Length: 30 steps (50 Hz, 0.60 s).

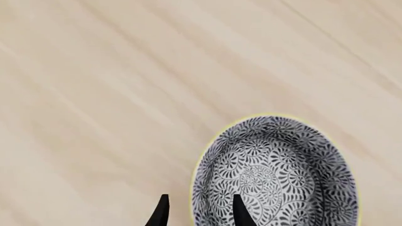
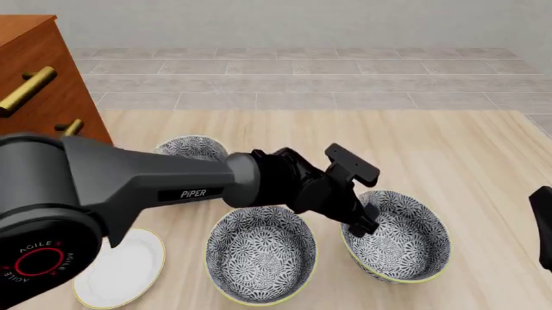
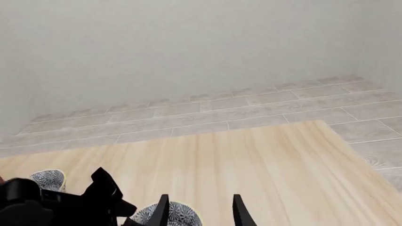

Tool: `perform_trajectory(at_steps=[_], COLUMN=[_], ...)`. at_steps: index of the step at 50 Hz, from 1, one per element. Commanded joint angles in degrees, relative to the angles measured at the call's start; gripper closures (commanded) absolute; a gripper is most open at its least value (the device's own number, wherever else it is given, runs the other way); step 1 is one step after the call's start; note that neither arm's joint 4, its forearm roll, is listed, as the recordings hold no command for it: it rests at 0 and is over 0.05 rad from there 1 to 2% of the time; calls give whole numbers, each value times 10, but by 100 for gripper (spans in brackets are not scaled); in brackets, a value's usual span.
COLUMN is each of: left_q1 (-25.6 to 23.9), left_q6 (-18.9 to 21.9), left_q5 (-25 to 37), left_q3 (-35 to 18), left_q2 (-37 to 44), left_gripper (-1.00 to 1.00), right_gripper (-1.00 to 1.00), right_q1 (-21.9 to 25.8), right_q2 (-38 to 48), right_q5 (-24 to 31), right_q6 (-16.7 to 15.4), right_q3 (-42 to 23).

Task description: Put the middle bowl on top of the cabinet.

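Observation:
Three alike blue-and-white floral bowls sit on the table. The middle bowl (image 2: 405, 242) lies at the right, between the other two in depth. My left gripper (image 2: 366, 225) reaches across to its far-left rim and is open. In the left wrist view the left gripper (image 1: 199, 197) straddles the rim of the middle bowl (image 1: 283, 169), one finger inside and one outside. The cabinet (image 2: 43, 84) stands at the far left, its top mostly out of frame. My right gripper (image 3: 201, 212) is open, empty and off to the right.
Another bowl (image 2: 258, 258) sits in front under the left arm, and a third (image 2: 191, 147) lies far left by the cabinet. A white plate (image 2: 121, 271) lies at the front left. Part of the right arm (image 2: 543, 226) shows at the right edge.

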Motion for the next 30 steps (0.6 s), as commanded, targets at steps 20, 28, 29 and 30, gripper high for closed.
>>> perform_trajectory(at_steps=[20,28,29,30], left_q1=[15,15,13,13], left_q6=[3,2,-4,-4], left_q5=[-13,-17,-16,-16], left_q3=[7,8,5,5], left_q2=[-8,-22,-21,-21], left_gripper=[100,100,100,100], right_gripper=[-100,-100,-100,-100], right_q1=[-1,-2,-2,-2], right_q2=[0,0,0,0], right_q5=[2,0,0,0], right_q6=[3,4,3,3], right_q3=[-2,-1,-1,-1])
